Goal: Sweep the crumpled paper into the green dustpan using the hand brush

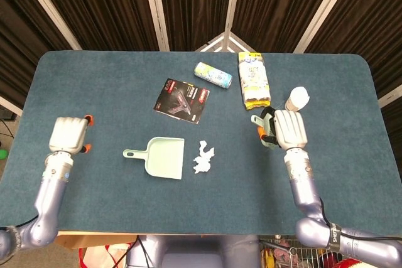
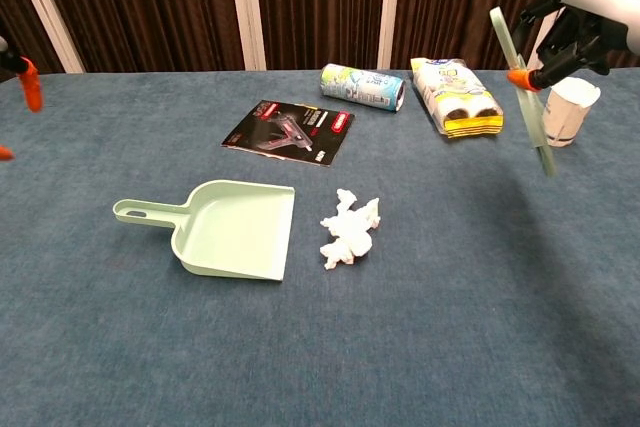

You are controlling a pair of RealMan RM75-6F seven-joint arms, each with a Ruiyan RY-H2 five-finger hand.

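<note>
The green dustpan (image 1: 160, 157) (image 2: 235, 229) lies flat at mid-table, handle to the left and mouth to the right. Just right of its mouth sits the white crumpled paper (image 1: 203, 157) (image 2: 350, 228). My right hand (image 1: 287, 128) (image 2: 590, 7) grips the pale green hand brush (image 1: 265, 128) (image 2: 525, 97) in the air, well right of the paper and near the white cup. My left hand (image 1: 68, 135) hovers over the table's left side, left of the dustpan handle, holding nothing. In the chest view only its orange fingertips (image 2: 28, 82) show at the left edge.
A black booklet (image 1: 182, 100) (image 2: 290, 130) lies behind the dustpan. Further back are a can on its side (image 1: 213, 75) (image 2: 363, 86) and a yellow-white package (image 1: 254, 80) (image 2: 455, 95). A white cup (image 1: 297, 99) (image 2: 566, 112) stands beside the raised brush.
</note>
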